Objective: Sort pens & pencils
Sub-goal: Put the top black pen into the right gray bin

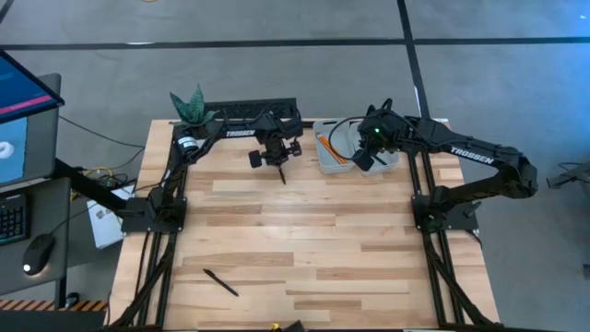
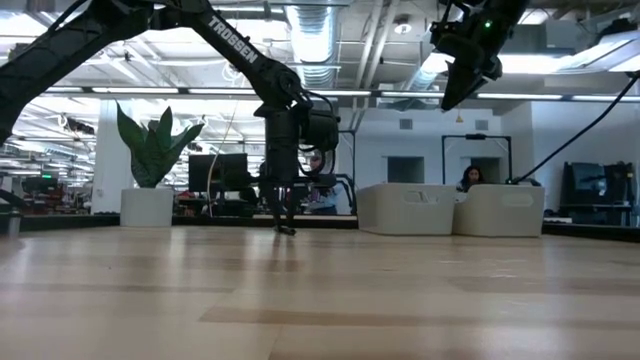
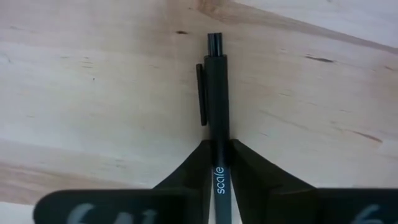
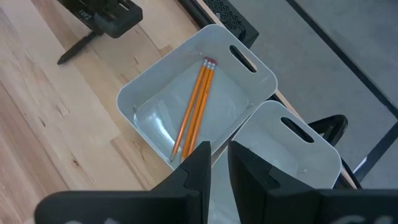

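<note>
The left tool (image 1: 279, 164) is down at the far middle of the worktop (image 1: 304, 240), and it has a pen (image 3: 217, 93) pinched between its fingers (image 3: 186, 174). In the left wrist view the fingers press on both sides of the black barrel, with the clip end and push button sticking out past the fingertips over the wood. From table height the same pen is nearly flat beneath the tool, at or just above the surface; which of the two, I cannot tell.

Over to the right tool (image 1: 364, 157): it hovers high above the two white bins at the far right of the worktop, fingers (image 4: 194, 168) drawn close with only a narrow slit between them and nothing in it.

In the nearer bin (image 4: 155, 87) lie the pencils (image 4: 194, 109), orange, side by side and running diagonally across the floor of the bin. The second bin (image 4: 323, 155) sits touching it, on the side away from the left arm.

Another pen (image 1: 221, 282) lies alone on the near left part of the worktop, well apart from both arms. A potted plant (image 1: 192, 111) stands at the far left corner.
</note>
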`<action>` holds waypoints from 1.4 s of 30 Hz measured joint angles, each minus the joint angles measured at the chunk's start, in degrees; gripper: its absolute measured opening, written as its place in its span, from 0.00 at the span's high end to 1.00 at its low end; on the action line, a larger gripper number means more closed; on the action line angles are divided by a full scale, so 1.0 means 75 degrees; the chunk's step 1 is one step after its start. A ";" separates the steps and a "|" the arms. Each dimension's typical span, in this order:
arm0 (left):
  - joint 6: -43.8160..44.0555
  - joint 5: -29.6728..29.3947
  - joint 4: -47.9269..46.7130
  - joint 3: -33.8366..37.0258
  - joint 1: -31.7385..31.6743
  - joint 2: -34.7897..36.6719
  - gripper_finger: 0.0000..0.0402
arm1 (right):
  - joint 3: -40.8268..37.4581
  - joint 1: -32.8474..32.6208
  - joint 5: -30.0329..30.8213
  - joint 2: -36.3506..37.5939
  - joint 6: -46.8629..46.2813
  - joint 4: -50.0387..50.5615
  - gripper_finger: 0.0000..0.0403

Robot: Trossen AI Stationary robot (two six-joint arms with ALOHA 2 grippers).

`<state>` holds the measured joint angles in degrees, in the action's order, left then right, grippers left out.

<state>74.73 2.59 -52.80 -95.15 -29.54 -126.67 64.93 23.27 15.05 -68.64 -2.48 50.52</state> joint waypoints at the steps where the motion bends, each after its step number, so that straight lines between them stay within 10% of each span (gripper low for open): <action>1: -0.0001 -0.0030 0.0002 0.0000 0.0003 0.0000 0.90 | 0.0000 -0.0001 0.0000 0.0000 0.0000 0.0000 0.81; 42: -0.0643 -0.0107 -0.0048 -0.0036 0.0000 0.0019 0.93 | 0.0000 0.0002 0.0002 0.0000 0.0003 0.0053 0.81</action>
<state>69.90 1.79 -53.16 -95.42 -29.54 -126.53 64.93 23.29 15.06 -68.64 -2.46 50.92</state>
